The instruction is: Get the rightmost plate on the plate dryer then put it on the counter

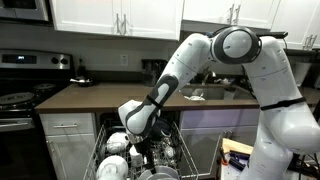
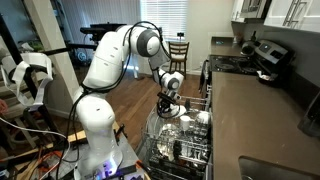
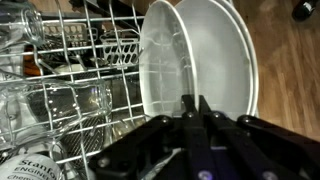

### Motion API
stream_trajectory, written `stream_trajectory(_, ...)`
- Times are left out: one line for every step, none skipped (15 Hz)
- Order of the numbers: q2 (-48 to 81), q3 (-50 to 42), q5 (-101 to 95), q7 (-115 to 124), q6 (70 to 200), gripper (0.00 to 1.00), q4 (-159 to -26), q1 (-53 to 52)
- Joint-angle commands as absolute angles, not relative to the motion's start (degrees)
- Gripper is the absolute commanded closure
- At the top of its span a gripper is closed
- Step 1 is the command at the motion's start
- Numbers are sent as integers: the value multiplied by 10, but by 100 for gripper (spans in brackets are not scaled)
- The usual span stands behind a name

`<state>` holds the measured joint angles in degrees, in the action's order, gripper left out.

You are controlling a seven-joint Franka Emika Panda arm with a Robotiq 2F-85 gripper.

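Note:
The plate dryer is a pulled-out grey wire rack, also seen in an exterior view and in the wrist view. Two white plates stand upright in it, side by side. My gripper is lowered into the rack. Its two black fingers are closed to a narrow gap right on the rim where the two plates meet, gripping the white plate. The dark brown counter runs above and beside the rack.
Clear glasses and other white dishes fill the rack beside the plates. A black stove stands at the counter's end. A sink is set into the counter. A wooden chair stands on the floor beyond.

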<state>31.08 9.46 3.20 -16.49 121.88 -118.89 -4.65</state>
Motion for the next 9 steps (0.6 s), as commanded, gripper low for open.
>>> stream_trajectory(277,108,52,-198,1232,99,-1213,-27)
stream_trajectory(274,109,55,-202,1232,99,-1214,-25)
stream_trajectory(271,110,58,-207,1231,99,-1216,-23)
stream_trajectory(265,111,62,-212,1231,99,-1218,-21)
stream_trajectory(261,112,65,-217,1230,99,-1220,-19)
stream_trajectory(253,114,71,-225,1229,99,-1225,-16)
stream_trajectory(249,115,75,-231,1228,99,-1227,-14)
stream_trajectory(240,116,80,-236,1227,99,-1231,-11)
stream_trajectory(234,116,84,-239,1227,99,-1235,-9)
